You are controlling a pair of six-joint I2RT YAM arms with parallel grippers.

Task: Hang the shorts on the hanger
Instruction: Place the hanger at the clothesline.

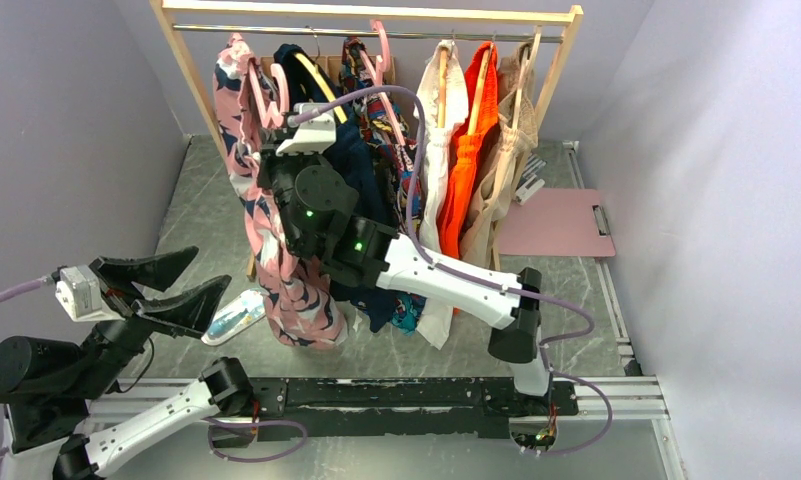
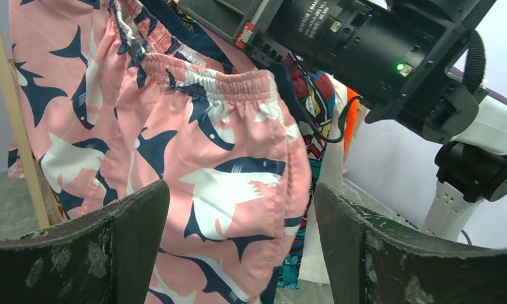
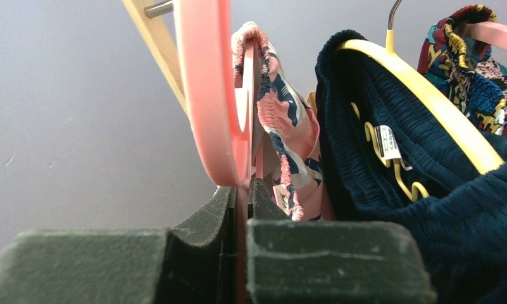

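Shorts (image 1: 288, 262) hang down the left end of the wooden rack (image 1: 376, 12), from near the rail almost to the grey surface (image 1: 191, 200). In my right wrist view their gathered waistband is draped over one arm of the pale-pink hanger (image 3: 206, 95). My right tool (image 3: 241, 190) is up at that same spot: its fingers are pressed together on a thin strip of the hanger's pink plastic, with the waistband just behind and to the right of the grip. I cannot tell whether the fabric itself is pinched as well.

My left tool (image 1: 213, 267) sits low on the left, spread wide and holding nothing. It points at the lower half of the shorts, near them but apart. In its wrist view the cloth fills the gap between the two dark fingers (image 2: 111, 234) (no contact that I can see).

The shorts are loose pink cloth with navy and white shapes that read as sharks up close. The elastic waistband is bunched and the legs fall in soft folds. Just to their right a navy garment (image 3: 396, 171) hangs on a yellow-edged hanger (image 3: 428, 88), and a bright orange garment (image 1: 468, 150) hangs further along the rail.
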